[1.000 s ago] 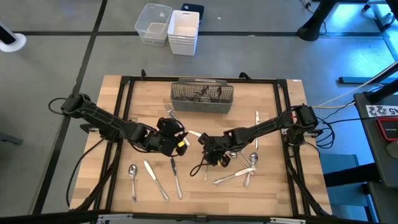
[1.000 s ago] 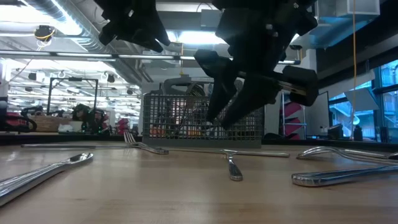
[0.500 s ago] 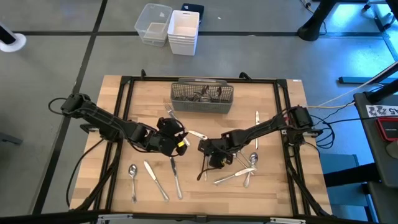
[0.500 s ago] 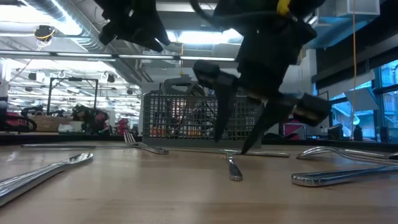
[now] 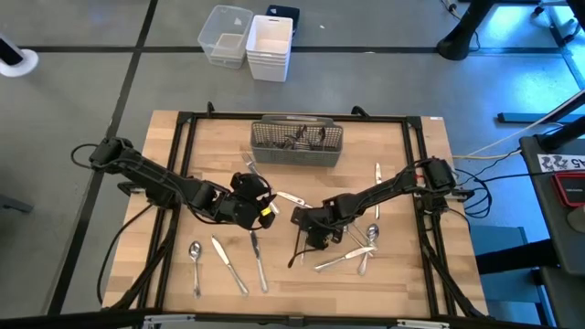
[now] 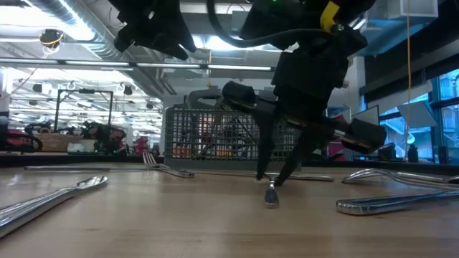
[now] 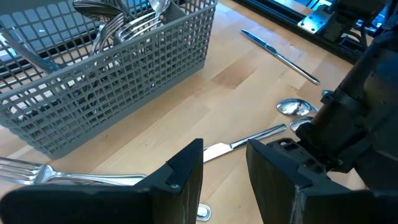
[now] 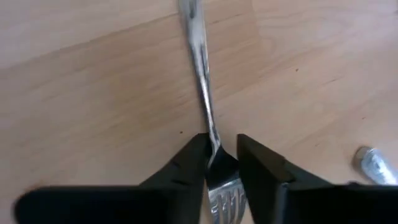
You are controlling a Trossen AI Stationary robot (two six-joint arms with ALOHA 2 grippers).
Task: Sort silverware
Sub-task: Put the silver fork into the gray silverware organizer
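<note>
1. Lowered since the earlier frame, the right gripper (image 6: 276,175) now reaches the table, its narrowed fingers straddling a slim shiny fork (image 8: 208,140) lying flat on the pale wood table (image 5: 402,274); a firm clamp is not clear.
2. Grey wire-mesh caddy (image 5: 297,142) holds several forks and spoons standing upright.
3. Left gripper (image 7: 224,165) hovers partly open and empty near the caddy.
4. Other silverware (image 5: 224,260) lies scattered on the tabletop.

Silver fork (image 8: 200,68), grey mesh caddy (image 5: 297,144)
</note>
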